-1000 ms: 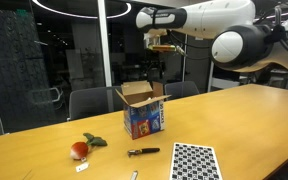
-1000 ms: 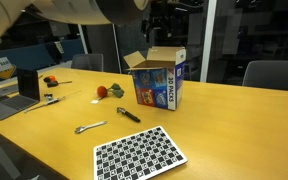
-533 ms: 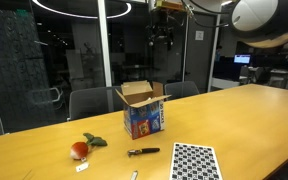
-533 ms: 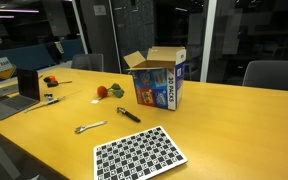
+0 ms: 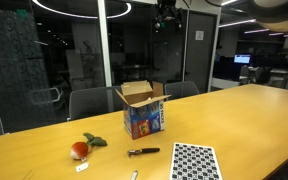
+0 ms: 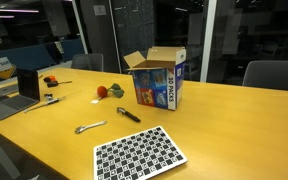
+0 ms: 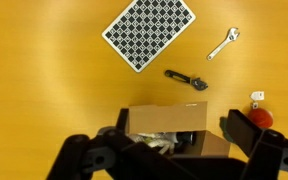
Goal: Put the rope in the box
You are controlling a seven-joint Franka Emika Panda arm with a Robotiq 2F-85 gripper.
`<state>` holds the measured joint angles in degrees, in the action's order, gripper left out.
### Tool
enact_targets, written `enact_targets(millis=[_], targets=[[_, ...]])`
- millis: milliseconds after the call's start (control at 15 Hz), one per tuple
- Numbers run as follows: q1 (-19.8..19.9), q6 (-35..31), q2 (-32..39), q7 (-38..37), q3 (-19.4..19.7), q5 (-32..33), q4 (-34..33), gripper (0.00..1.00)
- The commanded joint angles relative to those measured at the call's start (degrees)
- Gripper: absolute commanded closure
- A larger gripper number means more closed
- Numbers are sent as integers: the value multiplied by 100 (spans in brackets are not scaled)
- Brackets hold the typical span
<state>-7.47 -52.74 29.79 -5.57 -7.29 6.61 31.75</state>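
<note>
Rope point(image 7: 156, 143) is showing in the wrist view as a pale tangle inside the box point(image 7: 164, 118), partly hidden behind the dark linkage of the jaws (cannot tell whether every bit is in). The box is standing upright on the table point(image 7: 44, 80) with its brown flaps open, and no cord is trailing over its sides in an exterior view point(image 5: 144, 120). The jaws are standing apart with nothing between them, hanging well above the box and looking straight down into it. The jaws and a big rounded link of the arm point(image 5: 166, 12) are showing at the top edge of an exterior view.

The placing is looking done or nearly done, so the step in hand is likely a clean exit and a check. Doing it well means moving straight up, leaving the jaws apart so nothing snags, staying clear of the raised flaps, and confirming no loose end is lying over the rim.

The checkered sheet point(image 7: 151, 32), wrench point(image 7: 222, 44) and black tool point(image 7: 187, 80) are lying well apart from the box and are not in the way.
</note>
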Motion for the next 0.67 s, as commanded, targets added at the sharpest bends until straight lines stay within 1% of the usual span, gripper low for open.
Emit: enact_targets(millis=[0,133,267,467,600], targets=[[15,133,-413,-104,100,165,586,0],[86,15,-566,-166,99,83,938,0],[230,-138,-738,-357,61,-199,1397,0],[336,-978,-1078,-698,79,-390,2318,0],[370,-1430,-1217,-869,98,-408,2865,0]])
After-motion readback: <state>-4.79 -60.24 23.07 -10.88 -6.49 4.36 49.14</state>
